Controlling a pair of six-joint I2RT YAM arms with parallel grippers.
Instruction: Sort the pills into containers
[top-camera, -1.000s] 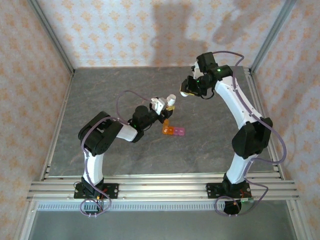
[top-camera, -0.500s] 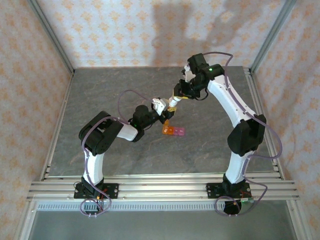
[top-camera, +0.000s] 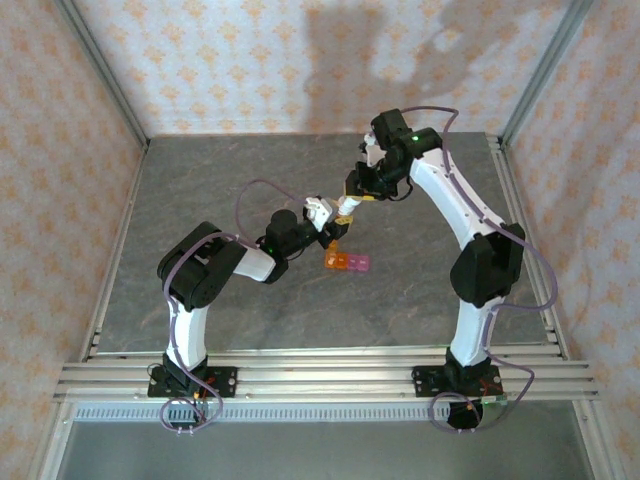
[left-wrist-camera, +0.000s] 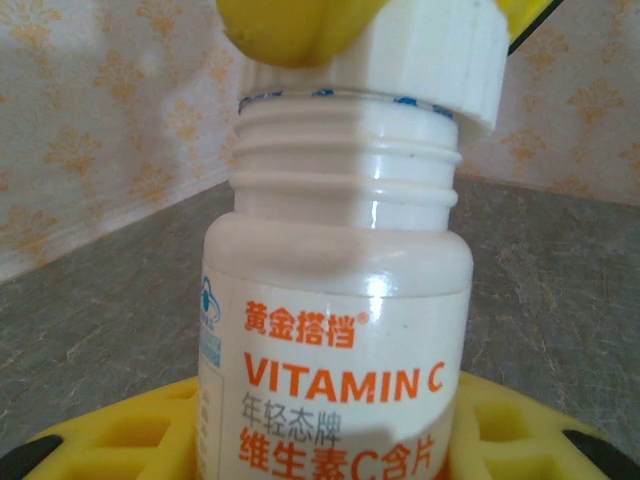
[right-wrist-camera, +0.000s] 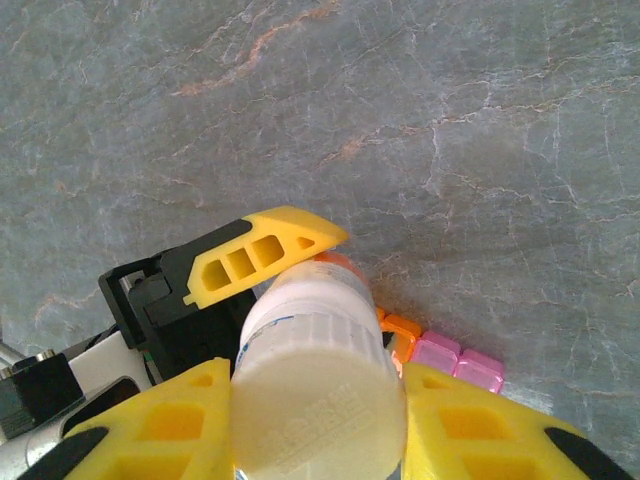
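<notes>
My left gripper (left-wrist-camera: 330, 445) is shut on a white Vitamin C bottle (left-wrist-camera: 340, 330) with orange print and holds it upright, a yellow finger (left-wrist-camera: 130, 430) on each side. The bottle's white cap (left-wrist-camera: 430, 50) sits tilted just over the bare threaded neck. My right gripper (right-wrist-camera: 318, 425) is shut on that cap (right-wrist-camera: 318, 400) from above. In the top view both grippers meet mid-table at the bottle (top-camera: 343, 210). The containers (top-camera: 346, 261), an orange-to-pink strip of cells, lie just in front of it, also in the right wrist view as containers (right-wrist-camera: 445, 355). The pills are hidden.
The grey stone-look table (top-camera: 220, 180) is walled by patterned panels on three sides, with aluminium rails (top-camera: 320, 375) along the near edge. The left arm's cable (top-camera: 250, 195) loops above its forearm.
My right gripper has swung left and down from a spot apart from the bottle to right over its neck, carrying the cap. The left arm and bottle have held still.
</notes>
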